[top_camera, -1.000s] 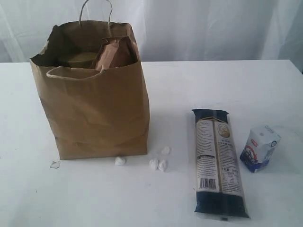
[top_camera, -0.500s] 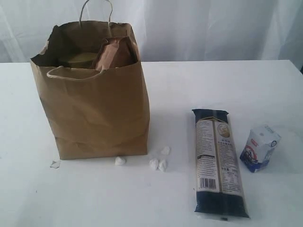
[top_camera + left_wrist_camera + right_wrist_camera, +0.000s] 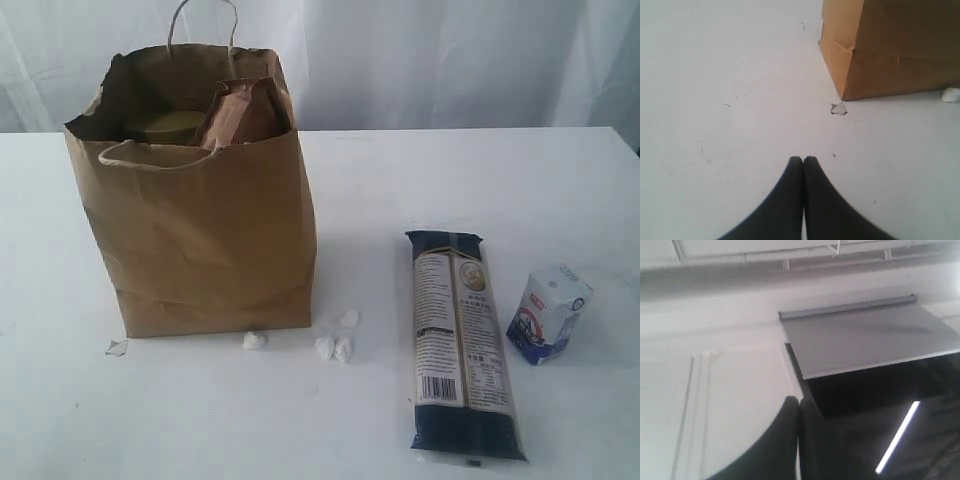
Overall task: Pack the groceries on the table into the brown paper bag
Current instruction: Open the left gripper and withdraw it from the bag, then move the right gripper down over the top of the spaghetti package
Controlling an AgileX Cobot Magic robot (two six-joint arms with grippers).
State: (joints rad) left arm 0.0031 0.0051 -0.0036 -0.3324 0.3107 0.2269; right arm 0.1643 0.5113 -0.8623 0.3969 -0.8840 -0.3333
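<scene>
- Exterior view shows nothing shifted over the last second: bag upright on the left of the table, pouch poking above its rim beside a round yellowish lid; neither arm enters this view
- That stillness reads as a pause between picks; packet and carton are not yet packed, so the job looks past halfway
- Packet lies flat, right of the bag and well apart from it; carton stands just beside the packet
- Left gripper hovers over bare table near the bag's corner, fingers pressed together on nothing; a torn scrap lies between
- Right gripper is likewise clenched and empty, its camera facing the ceiling
- Crumbs lie by the bag's base; nothing blocks the packet, though ragged rim and pouch likely narrow the opening for something that long
</scene>
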